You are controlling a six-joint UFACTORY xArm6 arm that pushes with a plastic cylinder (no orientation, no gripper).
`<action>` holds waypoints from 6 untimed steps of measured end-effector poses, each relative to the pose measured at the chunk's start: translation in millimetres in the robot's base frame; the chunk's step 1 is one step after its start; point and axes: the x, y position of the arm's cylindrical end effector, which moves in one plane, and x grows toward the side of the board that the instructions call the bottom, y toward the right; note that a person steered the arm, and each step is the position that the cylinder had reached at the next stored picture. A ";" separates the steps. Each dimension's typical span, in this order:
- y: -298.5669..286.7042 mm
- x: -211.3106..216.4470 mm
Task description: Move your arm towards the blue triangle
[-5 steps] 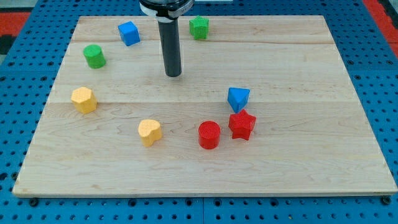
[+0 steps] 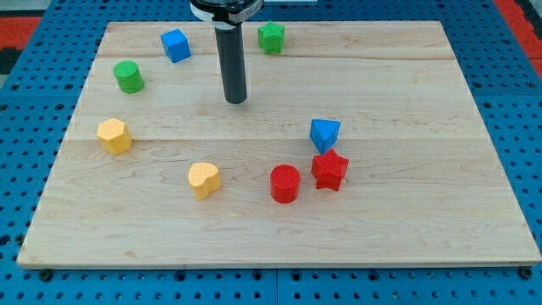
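Note:
The blue triangle (image 2: 323, 134) lies right of the board's middle, just above the red star (image 2: 329, 169). My tip (image 2: 236, 101) rests on the board in the upper middle, up and to the left of the blue triangle, well apart from it. The dark rod rises from the tip to the view's top edge.
A red cylinder (image 2: 284, 183) sits left of the red star. A yellow heart (image 2: 203, 180) and a yellow block (image 2: 113, 135) lie to the left. A green cylinder (image 2: 129, 76), a blue cube (image 2: 175, 45) and a green block (image 2: 271, 37) lie along the top of the wooden board (image 2: 423, 220).

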 end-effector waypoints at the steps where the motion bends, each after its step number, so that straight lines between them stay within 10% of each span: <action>1: 0.0 -1.0; 6: 70.1 57.0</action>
